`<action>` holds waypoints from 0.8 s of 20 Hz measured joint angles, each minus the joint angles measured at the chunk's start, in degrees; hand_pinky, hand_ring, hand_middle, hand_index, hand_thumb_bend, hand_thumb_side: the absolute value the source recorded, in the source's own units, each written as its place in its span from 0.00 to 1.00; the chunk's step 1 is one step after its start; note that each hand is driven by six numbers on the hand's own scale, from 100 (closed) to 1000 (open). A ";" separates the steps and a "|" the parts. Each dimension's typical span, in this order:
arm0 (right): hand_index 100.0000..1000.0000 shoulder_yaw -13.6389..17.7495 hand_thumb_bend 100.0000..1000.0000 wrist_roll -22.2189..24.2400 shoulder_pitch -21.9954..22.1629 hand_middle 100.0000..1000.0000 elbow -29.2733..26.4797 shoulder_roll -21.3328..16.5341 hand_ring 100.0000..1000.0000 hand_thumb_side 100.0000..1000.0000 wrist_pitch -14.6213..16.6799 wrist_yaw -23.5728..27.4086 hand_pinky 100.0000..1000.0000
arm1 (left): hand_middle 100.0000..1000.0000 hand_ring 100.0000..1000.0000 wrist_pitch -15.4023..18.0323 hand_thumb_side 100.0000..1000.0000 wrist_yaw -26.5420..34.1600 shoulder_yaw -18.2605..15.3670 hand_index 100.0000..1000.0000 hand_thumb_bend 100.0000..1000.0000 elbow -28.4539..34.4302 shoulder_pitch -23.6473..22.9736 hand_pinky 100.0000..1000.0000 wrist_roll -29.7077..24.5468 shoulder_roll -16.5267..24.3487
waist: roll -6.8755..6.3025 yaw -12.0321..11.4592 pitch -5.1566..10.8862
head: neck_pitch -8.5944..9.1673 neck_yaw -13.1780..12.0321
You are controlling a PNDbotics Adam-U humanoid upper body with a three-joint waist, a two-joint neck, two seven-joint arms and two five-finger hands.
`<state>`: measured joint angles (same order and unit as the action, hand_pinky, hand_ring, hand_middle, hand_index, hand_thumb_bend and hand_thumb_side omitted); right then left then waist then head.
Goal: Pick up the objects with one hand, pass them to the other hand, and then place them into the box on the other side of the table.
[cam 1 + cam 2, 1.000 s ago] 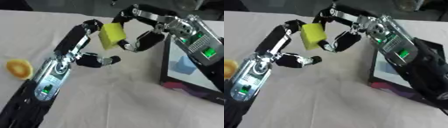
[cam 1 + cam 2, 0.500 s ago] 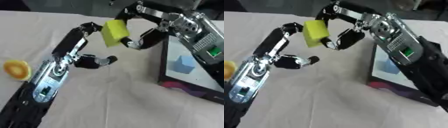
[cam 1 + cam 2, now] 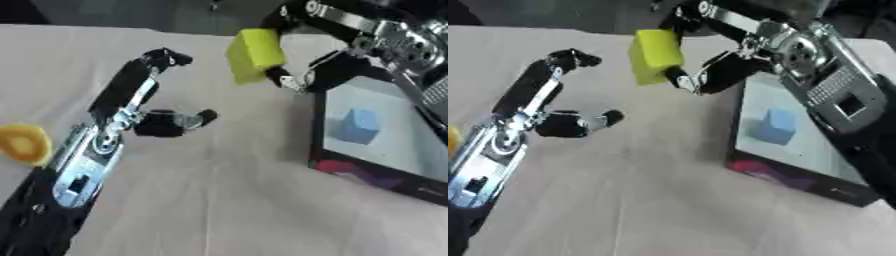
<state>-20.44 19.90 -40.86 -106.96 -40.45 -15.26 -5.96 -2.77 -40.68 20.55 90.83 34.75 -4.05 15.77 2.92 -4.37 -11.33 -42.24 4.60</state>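
The right hand (image 3: 293, 75) pinched the yellow foam block (image 3: 255, 54) aloft, left of the black-walled box (image 3: 319, 130), ready for placing; the left hand (image 3: 144, 107), fingers apart, held nothing.

- The yellow block (image 3: 255, 54) is pinched in my right hand (image 3: 302, 75), off the table and tilted, with my finger above it and my thumb below.
- The box (image 3: 325, 150), dark-walled with a pale floor, sits just below my right hand's fingers.
- A blue cube (image 3: 360, 125) rests inside the box.
- An orange object (image 3: 24, 143) lies well left of my left hand (image 3: 144, 107), whose fingers hold nothing.
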 measured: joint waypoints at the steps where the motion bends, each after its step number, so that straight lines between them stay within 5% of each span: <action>1: 0.54 0.83 0.03 -0.77 1.18 0.52 -0.24 -0.74 0.81 0.00 -0.23 0.37 0.88 | 0.69 0.77 -0.03 0.52 -0.02 -0.14 0.81 0.59 0.00 -0.01 0.79 0.12 0.13 | 0.00 0.08 0.00 | 0.00 0.19; 16: 0.55 12.20 0.05 -11.29 18.72 0.52 0.76 -9.15 0.82 0.00 -0.05 1.18 0.88 | 0.68 0.76 -0.48 0.51 0.30 -1.03 0.80 0.55 0.09 -0.02 0.78 1.49 0.81 | -0.37 0.46 0.00 | 0.11 1.92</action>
<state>-8.24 8.61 -22.14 -106.20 -49.61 -15.30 -4.77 -3.25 -40.38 19.52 90.92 34.73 -2.56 16.58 2.55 -3.91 -11.33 -42.13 6.52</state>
